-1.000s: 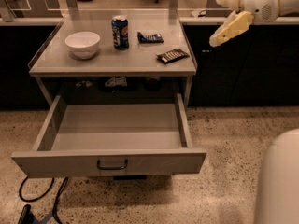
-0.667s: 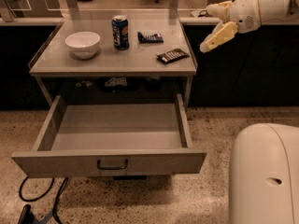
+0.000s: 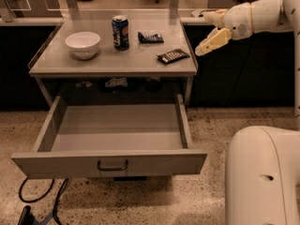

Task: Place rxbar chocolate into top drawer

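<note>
worktop (image 3: 126, 62): carries the rxbar chocolate (image 3: 173, 56) at its right front.
top drawer (image 3: 70, 159): open, below and in front of the bar.
hand (image 3: 204, 33): has swung closer, now just right of the bar, spread wide, empty.
rxbar chocolate: untouched; your grasp comes next.

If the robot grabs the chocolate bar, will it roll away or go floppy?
It probably won't roll: the rxbar chocolate lies flat on the table. It looks small and thin, so it is likely light and may bend a little. It is wrapped, so it could be slippery. The gripper hovers open beside the table, near the bar.
</note>
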`<state>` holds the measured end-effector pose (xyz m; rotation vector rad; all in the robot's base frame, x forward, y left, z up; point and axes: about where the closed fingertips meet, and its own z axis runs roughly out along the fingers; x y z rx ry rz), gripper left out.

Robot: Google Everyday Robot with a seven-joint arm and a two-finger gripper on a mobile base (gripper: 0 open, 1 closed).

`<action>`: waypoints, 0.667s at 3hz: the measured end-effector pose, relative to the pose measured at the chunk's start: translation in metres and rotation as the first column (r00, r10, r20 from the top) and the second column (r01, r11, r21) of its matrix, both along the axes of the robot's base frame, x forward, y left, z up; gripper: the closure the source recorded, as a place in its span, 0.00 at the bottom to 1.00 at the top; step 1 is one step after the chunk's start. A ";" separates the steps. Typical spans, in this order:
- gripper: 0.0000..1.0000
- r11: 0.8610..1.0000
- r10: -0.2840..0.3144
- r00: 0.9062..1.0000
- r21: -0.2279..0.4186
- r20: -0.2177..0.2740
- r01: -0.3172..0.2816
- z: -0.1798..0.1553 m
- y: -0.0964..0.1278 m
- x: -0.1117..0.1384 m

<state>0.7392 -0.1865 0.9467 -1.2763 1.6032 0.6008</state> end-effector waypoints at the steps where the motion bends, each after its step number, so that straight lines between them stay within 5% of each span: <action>1: 0.00 1.000 0.014 0.997 0.023 -0.071 -0.013 -0.037 0.019 0.017; 2: 0.00 0.999 0.039 0.988 0.020 -0.148 -0.036 -0.072 0.042 0.027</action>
